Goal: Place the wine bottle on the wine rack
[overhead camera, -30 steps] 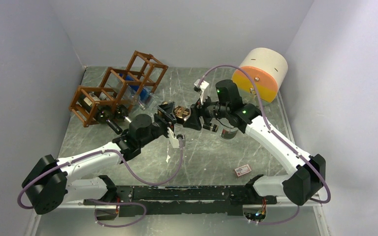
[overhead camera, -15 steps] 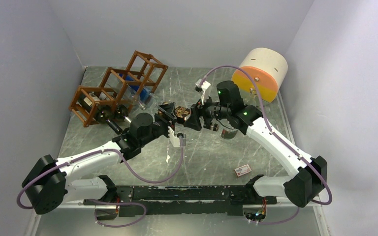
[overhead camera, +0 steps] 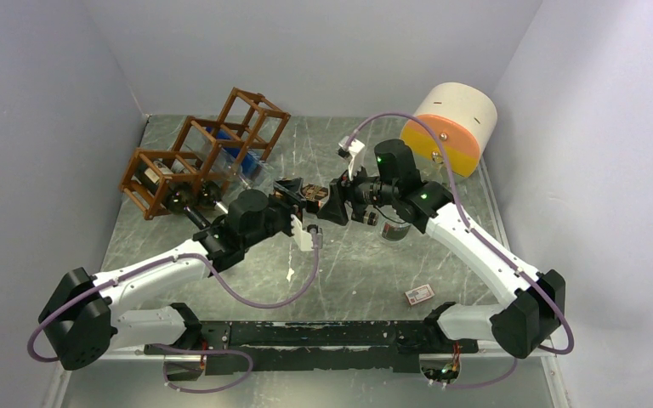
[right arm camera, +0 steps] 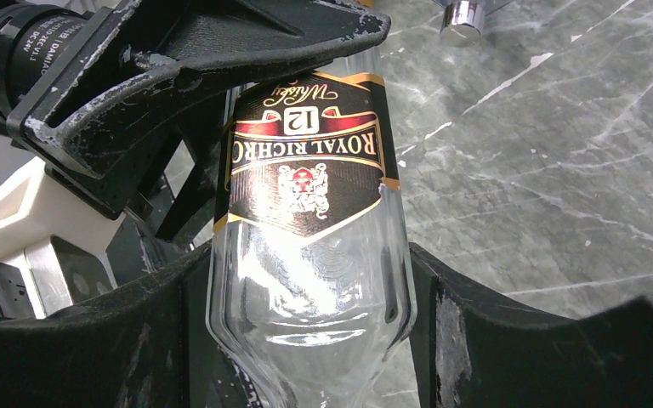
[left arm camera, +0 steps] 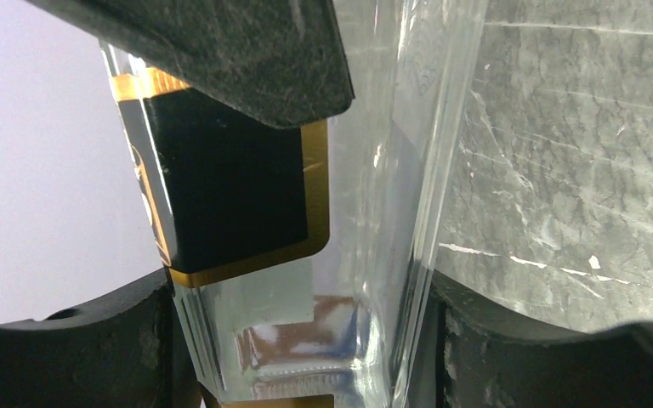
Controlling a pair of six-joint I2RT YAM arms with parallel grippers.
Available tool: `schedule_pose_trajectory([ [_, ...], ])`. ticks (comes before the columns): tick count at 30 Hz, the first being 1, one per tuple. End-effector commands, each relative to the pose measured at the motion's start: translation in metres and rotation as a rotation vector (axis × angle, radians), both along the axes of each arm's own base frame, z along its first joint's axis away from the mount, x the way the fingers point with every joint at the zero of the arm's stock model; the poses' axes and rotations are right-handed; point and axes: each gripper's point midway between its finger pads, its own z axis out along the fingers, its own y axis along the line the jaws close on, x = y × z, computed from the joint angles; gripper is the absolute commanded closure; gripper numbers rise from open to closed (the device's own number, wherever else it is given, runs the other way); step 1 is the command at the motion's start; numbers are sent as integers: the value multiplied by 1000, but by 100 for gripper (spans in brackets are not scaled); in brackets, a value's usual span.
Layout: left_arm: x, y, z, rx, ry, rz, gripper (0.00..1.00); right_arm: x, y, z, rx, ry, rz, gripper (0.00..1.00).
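Left gripper (overhead camera: 294,194), now slightly nearer twelve o'clock, and right gripper (overhead camera: 330,202) both clamp, part-open, the wine bottle (right arm camera: 306,187), whose label we read only from the right wrist.

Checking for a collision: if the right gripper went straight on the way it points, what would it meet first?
Most likely the left gripper, almost at once. It faces the right gripper head-on, shut on the same bottle that the right gripper holds.

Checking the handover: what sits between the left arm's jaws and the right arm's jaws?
A clear bottle with a black-and-gold label, clamped in both sets of jaws. Both wrist views show it closely, and the top view shows it more faintly.
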Motion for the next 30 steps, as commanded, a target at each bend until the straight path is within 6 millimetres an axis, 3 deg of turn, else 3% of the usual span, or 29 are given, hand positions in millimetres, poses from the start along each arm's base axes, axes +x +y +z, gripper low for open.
schedule_pose_trajectory([
  [1,7,-9,82,-233,-75,7,47,9,-4,19,19,-76,-57,100],
  [2,6,-9,79,-229,-61,2,39,11,-5,23,25,-86,-82,100],
  [4,6,-8,74,-217,-32,9,10,17,-9,35,46,-108,-135,100],
  [7,6,-4,62,-201,36,40,2,24,-14,55,89,-153,-203,100],
  [11,-3,2,60,-245,88,49,1,33,-21,72,126,-196,-283,100],
  [15,-10,9,82,-403,173,93,1,48,-28,79,131,-223,-373,100],
  [20,4,39,140,-700,217,287,4,67,-24,75,145,-228,-430,100],
  [21,7,48,158,-776,219,326,3,71,-21,73,149,-224,-434,100],
  [25,12,80,201,-1041,267,467,4,87,-6,63,169,-204,-429,100],
  [28,14,96,218,-1168,354,595,3,101,7,58,187,-193,-422,100],
  [30,12,89,220,-1168,449,615,2,111,16,58,204,-193,-425,100],
])
